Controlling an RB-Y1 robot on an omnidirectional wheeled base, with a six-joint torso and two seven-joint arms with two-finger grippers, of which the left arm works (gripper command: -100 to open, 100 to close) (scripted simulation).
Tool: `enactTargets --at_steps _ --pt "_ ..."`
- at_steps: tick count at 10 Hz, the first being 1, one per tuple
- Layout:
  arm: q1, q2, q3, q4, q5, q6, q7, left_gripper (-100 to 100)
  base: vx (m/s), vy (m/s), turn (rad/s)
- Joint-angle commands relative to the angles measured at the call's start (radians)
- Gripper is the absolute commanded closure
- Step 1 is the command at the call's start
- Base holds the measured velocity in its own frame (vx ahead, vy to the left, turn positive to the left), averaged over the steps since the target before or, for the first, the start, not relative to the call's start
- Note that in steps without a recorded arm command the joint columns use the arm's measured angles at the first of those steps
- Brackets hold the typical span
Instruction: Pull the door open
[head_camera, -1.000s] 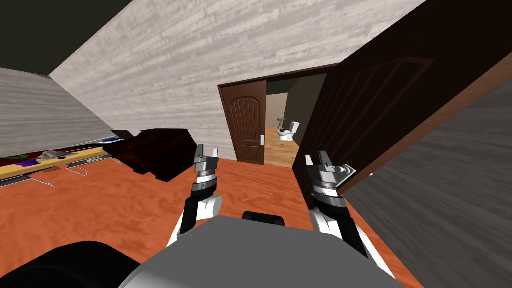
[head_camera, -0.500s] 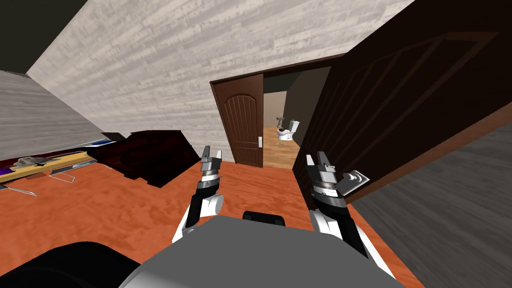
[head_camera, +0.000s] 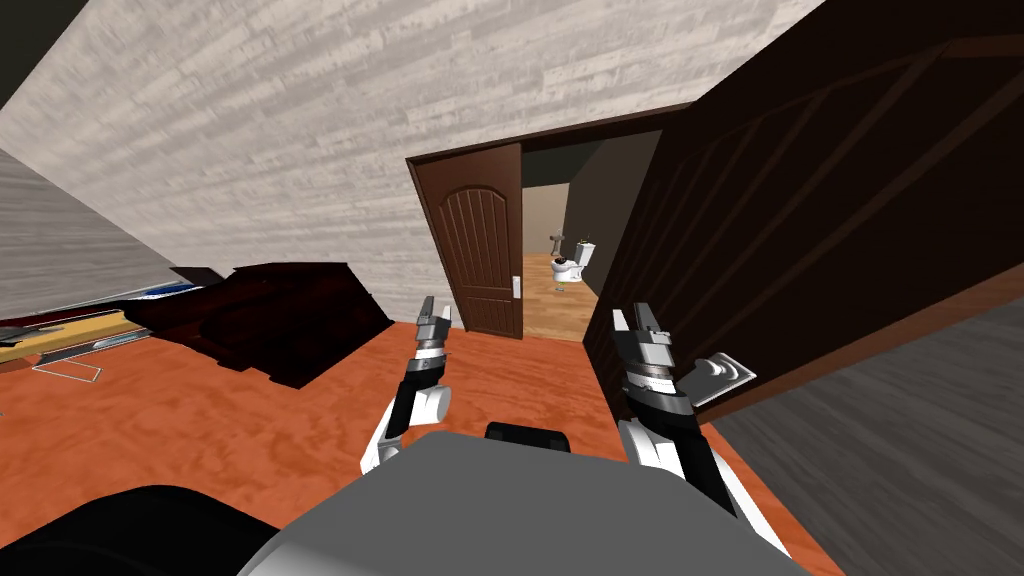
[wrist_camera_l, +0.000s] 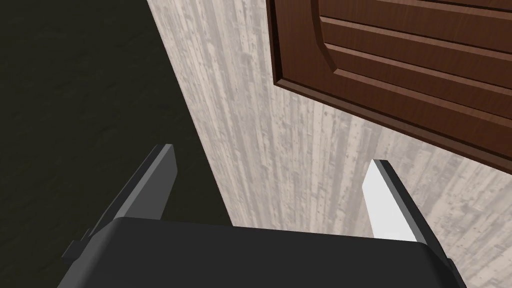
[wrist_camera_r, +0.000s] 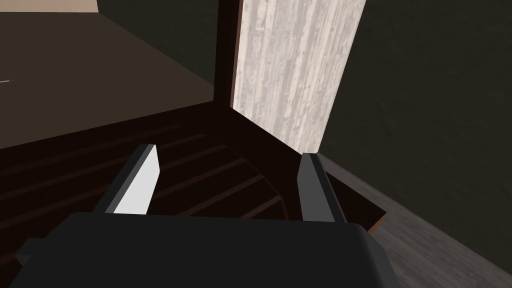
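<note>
Right gripper close in, fingers spread, gripping nothing, just beside the light grey lever handle. Left gripper spread too, moving rightward. Handle and dark brown panelled door further right than a second ago, perhaps partly from base turning: opening widened. Door tall, grooved, well ajar on the right.

No writing, label, brand, number or sign can be read anywhere here: the dark door, its pale handle and the planked wall carry none.
</note>
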Motion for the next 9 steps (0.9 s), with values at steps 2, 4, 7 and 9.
enactTargets --at_steps 2,4,7,9 --pt "-0.024 0.013 0.003 0.051 0.0 0.012 0.003 -100 0.123 -0.031 -0.038" --pt "-0.04 0.02 0.004 0.087 -0.001 0.017 0.005 -100 0.108 -0.013 -0.039" --pt "-0.063 0.03 0.005 0.142 -0.002 0.026 0.007 -100 0.101 -0.02 -0.039" --pt "-0.079 0.036 0.006 0.18 -0.003 0.032 0.009 -100 0.088 -0.024 -0.038"
